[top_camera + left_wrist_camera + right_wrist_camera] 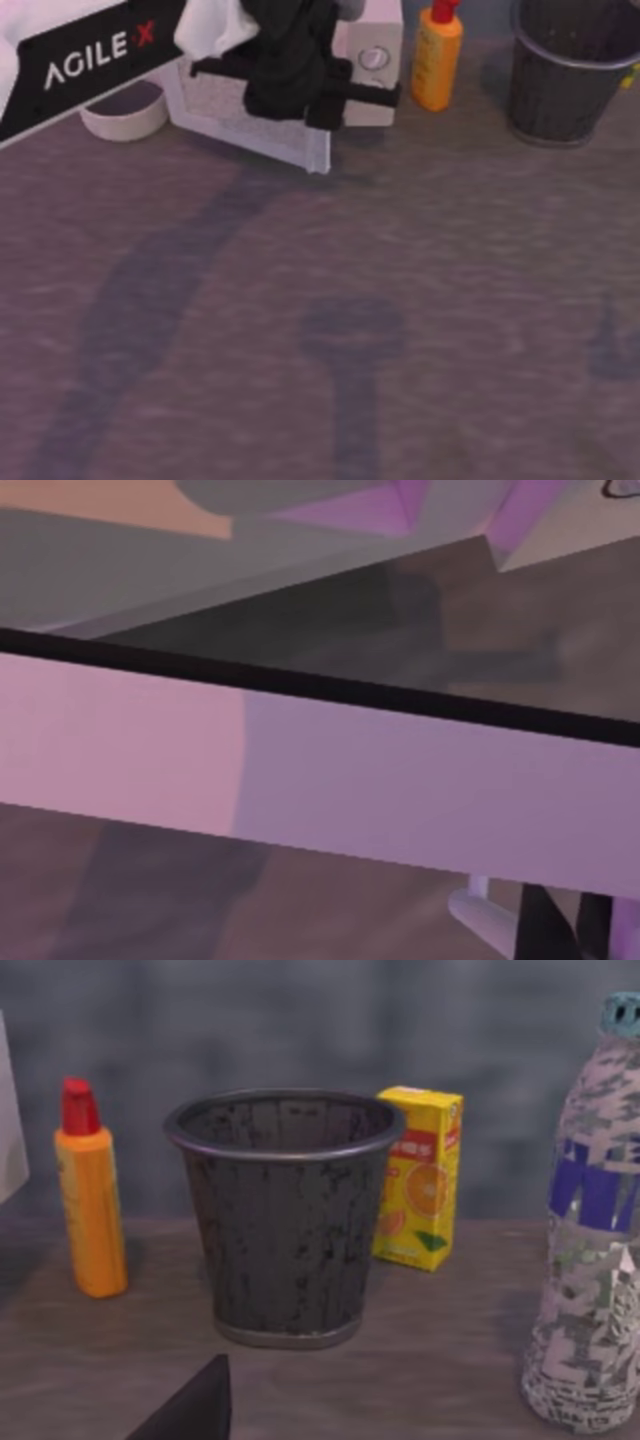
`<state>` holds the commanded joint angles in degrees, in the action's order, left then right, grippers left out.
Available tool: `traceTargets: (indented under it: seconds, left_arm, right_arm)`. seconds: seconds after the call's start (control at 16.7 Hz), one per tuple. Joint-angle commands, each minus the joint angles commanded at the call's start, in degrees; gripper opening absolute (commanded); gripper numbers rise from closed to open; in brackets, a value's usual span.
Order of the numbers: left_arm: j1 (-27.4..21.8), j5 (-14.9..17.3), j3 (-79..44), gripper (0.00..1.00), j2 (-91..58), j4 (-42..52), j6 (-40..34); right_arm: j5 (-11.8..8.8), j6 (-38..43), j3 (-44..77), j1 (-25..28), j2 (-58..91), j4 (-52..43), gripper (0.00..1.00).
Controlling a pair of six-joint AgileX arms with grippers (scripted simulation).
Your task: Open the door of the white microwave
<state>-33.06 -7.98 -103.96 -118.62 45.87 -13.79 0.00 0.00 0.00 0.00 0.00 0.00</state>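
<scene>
The white microwave [386, 28] stands at the table's far edge, left of centre, its knob panel facing forward. Its door [262, 128], with a speckled grey window, is swung partly outward, the free edge toward the table's middle. My left gripper [325, 106] reaches down from above and sits shut at the door's top near that free edge. In the left wrist view the door [400, 770] fills the picture as a pale band, with dark fingers [545, 930] below it. My right gripper [190, 1412] is out of the top view; a single dark tip shows in its wrist view.
A white bowl [125, 113] sits left of the microwave. Right of it stand an orange bottle with a red cap [437, 60] and a dark mesh bin [570, 65]. A yellow juice carton [420, 1175] and a wrapped bottle [590, 1250] stand near the bin.
</scene>
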Motion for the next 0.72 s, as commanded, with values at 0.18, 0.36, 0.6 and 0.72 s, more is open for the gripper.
traceTargets:
  seconds: [0.18,0.36,0.6,0.72]
  left_arm:
    - [0.0,0.0,0.0,0.00,0.0,0.0,0.0]
    - [-0.4,0.3,0.1,0.00,-0.2,0.0,-0.2]
    - [0.4,1.7,3.2,0.00,2.0,-1.3,2.6]
    - [1.0,2.9,5.7,0.00,3.9,-2.4,5.0]
  right_arm:
    - [0.0,0.0,0.0,0.0,0.0,0.0,1.00]
    - [0.0,0.0,0.0,0.0,0.0,0.0,1.00]
    - [0.0,0.0,0.0,0.0,0.0,0.0,1.00]
    - [0.0,0.0,0.0,0.0,0.0,0.0,1.00]
